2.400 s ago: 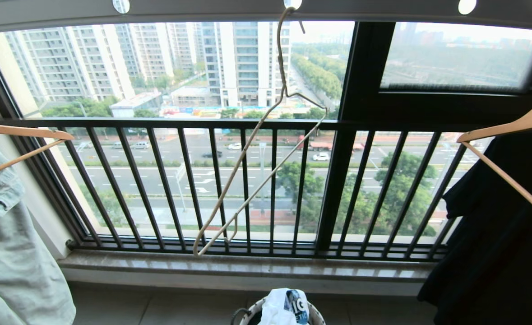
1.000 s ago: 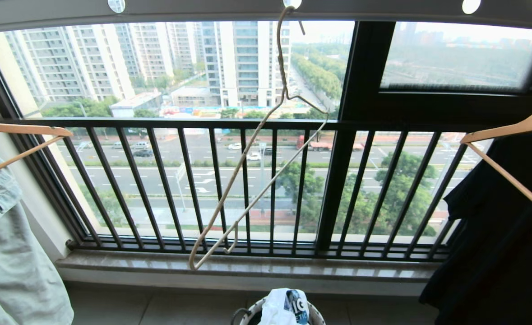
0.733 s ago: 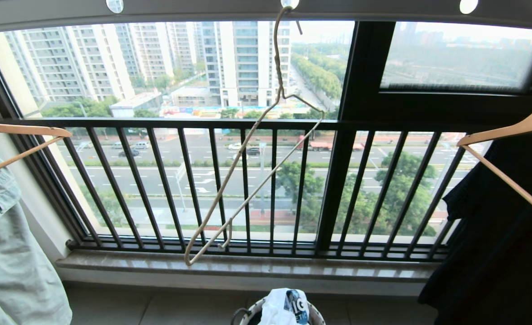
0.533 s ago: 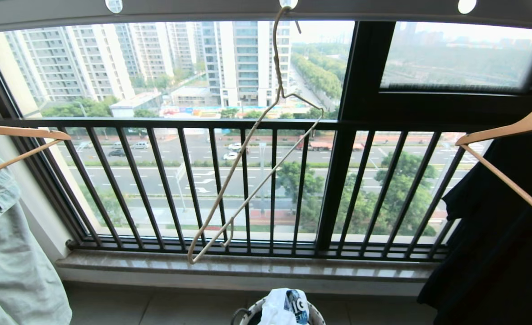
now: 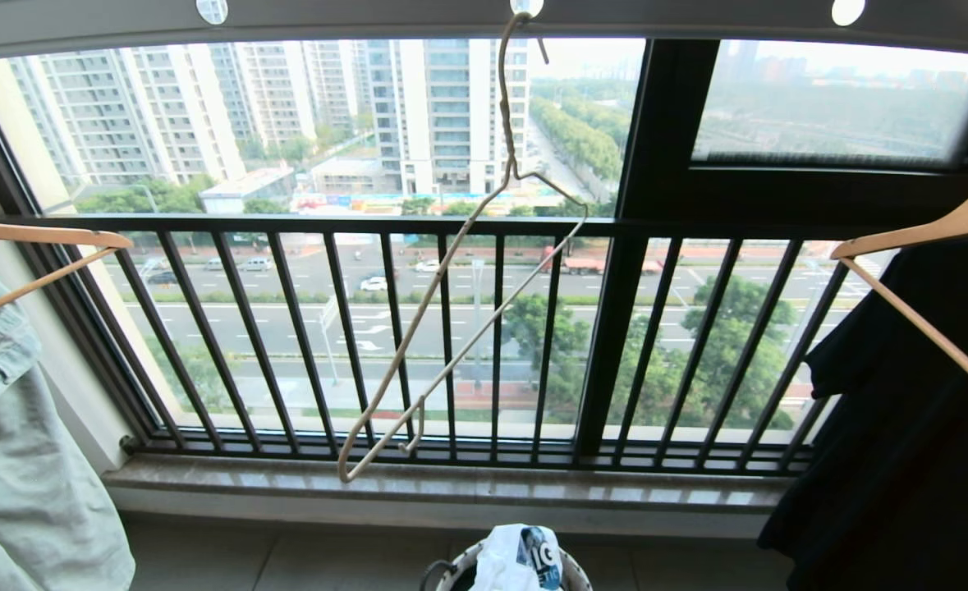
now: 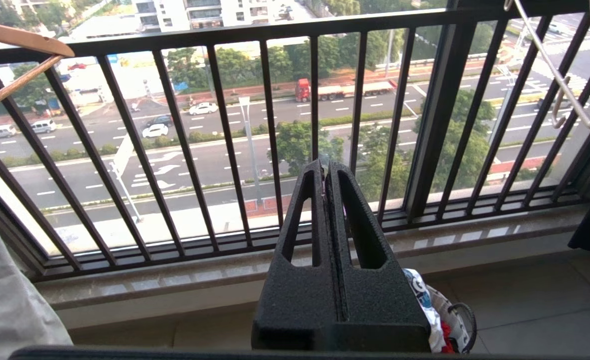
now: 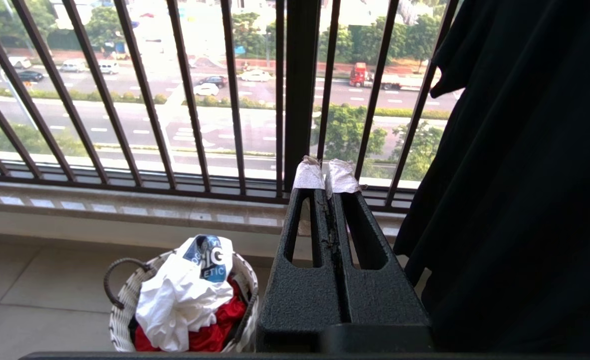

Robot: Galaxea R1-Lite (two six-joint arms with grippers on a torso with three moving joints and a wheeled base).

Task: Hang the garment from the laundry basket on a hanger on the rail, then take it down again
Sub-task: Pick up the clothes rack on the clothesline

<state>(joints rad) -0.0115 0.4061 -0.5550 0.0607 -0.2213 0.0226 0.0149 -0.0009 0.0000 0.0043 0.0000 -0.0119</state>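
Observation:
The garment, a crumpled white T-shirt with a navy graphic, lies on top in the laundry basket at the bottom edge of the head view. The right wrist view also shows the garment in the basket. The thin beige hanger hangs bare and tilted from a hole in the grey rail overhead. My left gripper is shut and empty, pointing at the window bars, above and to the left of the basket. My right gripper, with white-taped tips, is shut and empty, to the right of the basket.
A pale denim piece hangs on a wooden hanger at the left. A black garment hangs on another wooden hanger at the right. The black barred window railing and stone sill stand behind. A red garment lies under the white one.
The wire hanger's lower end has swayed slightly to the left. The basket and the garment have stayed where they were, and no arm has come into the head view.

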